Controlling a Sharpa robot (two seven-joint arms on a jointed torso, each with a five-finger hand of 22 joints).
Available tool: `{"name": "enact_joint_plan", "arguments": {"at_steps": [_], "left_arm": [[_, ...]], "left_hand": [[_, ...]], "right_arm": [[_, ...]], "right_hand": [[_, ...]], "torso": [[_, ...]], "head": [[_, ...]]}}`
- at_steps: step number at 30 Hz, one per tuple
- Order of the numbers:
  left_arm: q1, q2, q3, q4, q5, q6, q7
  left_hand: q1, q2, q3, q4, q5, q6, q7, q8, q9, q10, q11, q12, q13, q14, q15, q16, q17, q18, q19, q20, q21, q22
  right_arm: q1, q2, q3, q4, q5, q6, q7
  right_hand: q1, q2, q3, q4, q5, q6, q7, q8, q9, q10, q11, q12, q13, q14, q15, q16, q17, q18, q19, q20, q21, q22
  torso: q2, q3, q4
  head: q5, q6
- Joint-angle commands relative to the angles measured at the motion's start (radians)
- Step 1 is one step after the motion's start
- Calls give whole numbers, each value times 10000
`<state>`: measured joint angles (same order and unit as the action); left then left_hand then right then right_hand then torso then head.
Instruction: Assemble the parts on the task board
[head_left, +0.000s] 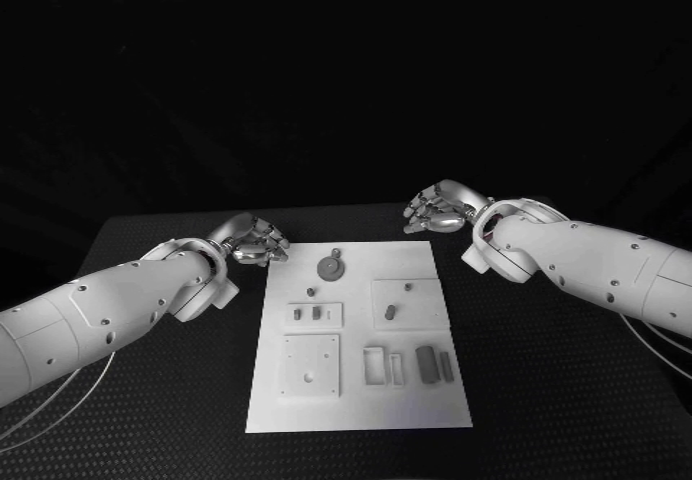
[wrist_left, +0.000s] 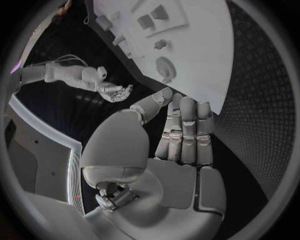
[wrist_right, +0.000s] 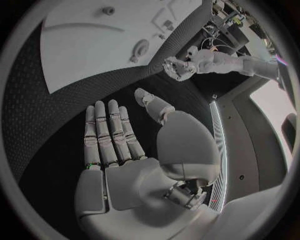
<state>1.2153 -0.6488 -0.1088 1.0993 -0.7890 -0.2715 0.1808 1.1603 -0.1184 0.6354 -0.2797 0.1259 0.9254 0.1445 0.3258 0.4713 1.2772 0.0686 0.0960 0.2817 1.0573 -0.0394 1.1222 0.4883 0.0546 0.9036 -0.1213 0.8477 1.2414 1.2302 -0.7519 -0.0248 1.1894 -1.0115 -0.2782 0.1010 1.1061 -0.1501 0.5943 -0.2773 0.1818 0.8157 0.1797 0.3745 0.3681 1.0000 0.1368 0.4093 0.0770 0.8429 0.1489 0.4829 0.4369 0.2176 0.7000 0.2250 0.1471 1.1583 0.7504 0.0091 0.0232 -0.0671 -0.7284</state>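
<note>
- No text, label, brand, number or sign can be read in any of the views.
- The task board (head_left: 361, 340) is plain white, and no print can be made out on it or on the small grey parts (head_left: 430, 364) that lie on it.
- The white arm casings and the silver hands carry no legible marking.

Black table (head_left: 548, 400) bare beside task board (head_left: 361, 405)
</note>
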Motion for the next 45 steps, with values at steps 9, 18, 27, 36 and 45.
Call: {"name": "enact_joint_plan", "arguments": {"at_steps": [9, 18, 27, 36, 45], "left_arm": [[12, -638, -1, 1108, 4090, 639, 1628], [3, -859, -8, 1599, 4723, 860, 1840], [-1, -938, -10, 1747, 5115, 925, 2019], [-1, -943, -10, 1754, 5474, 987, 2049], [-1, -946, -14, 1698, 5475, 1062, 2013]], "left_hand": [[-397, 80, -555, -60, -94, -131, 32, 81, 59, -160, 71, 154, 41, -140, 95, -746, -274, 83, -215, -48, -554, -190], [-611, 160, -854, -59, -427, -136, 30, 98, 73, -198, 77, 194, 47, -79, 105, -917, -300, 62, -193, -43, -692, -222], [-920, 180, -1430, -86, -665, -184, 50, 83, 71, -271, 92, 217, 42, -61, 114, -1030, -269, 57, -187, -41, -819, -214], [-1049, 190, -1675, -75, -659, -243, 77, 48, 54, -339, 115, 210, 27, -94, 136, -1098, -252, 51, -205, -24, -901, -212], [-1096, 217, -1739, -67, -658, -261, 85, 36, 47, -367, 125, 206, 21, -112, 146, -1122, -244, 49, -209, -16, -930, -209]], "right_arm": [[-278, -387, -96, 750, -4052, 606, -418], [-490, -683, -283, 1324, -5908, 530, -828], [-721, -832, -332, 1808, -6695, 371, -1111], [-804, -657, -481, 1719, -7130, 260, -1285], [-935, -370, -555, 1418, -7342, 170, -1369]], "right_hand": [[153, -286, 817, 235, -848, 481, -151, 127, -13, 906, -212, -591, 109, 1134, -480, 432, 309, 442, 1145, -77, 412, 255], [102, -636, 1097, 478, -1233, 746, -296, 203, 24, 1381, -308, -1011, 218, 2047, -880, 735, 614, 442, 2092, -421, 818, 425], [-38, -1009, 1028, 704, -1289, 808, -337, 210, 34, 1422, -283, -1247, 239, 2264, -969, 781, 743, 442, 2323, -521, 927, 491], [47, -1190, 1127, 864, -1319, 826, -351, 212, 43, 1465, -278, -1379, 264, 2324, -1004, 782, 834, 442, 2398, -564, 954, 521], [243, -1283, 1396, 1010, -1335, 843, -357, 243, 77, 1533, -284, -1498, 299, 2341, -1023, 779, 941, 442, 2439, -582, 954, 545]], "torso": [[-15, -14, 10], [8, -17, -19], [23, -5, -22], [19, -16, 3], [17, -4, 5]], "head": [[-129, 163], [-196, 187], [-214, 161], [-236, 116], [-153, 44]]}}
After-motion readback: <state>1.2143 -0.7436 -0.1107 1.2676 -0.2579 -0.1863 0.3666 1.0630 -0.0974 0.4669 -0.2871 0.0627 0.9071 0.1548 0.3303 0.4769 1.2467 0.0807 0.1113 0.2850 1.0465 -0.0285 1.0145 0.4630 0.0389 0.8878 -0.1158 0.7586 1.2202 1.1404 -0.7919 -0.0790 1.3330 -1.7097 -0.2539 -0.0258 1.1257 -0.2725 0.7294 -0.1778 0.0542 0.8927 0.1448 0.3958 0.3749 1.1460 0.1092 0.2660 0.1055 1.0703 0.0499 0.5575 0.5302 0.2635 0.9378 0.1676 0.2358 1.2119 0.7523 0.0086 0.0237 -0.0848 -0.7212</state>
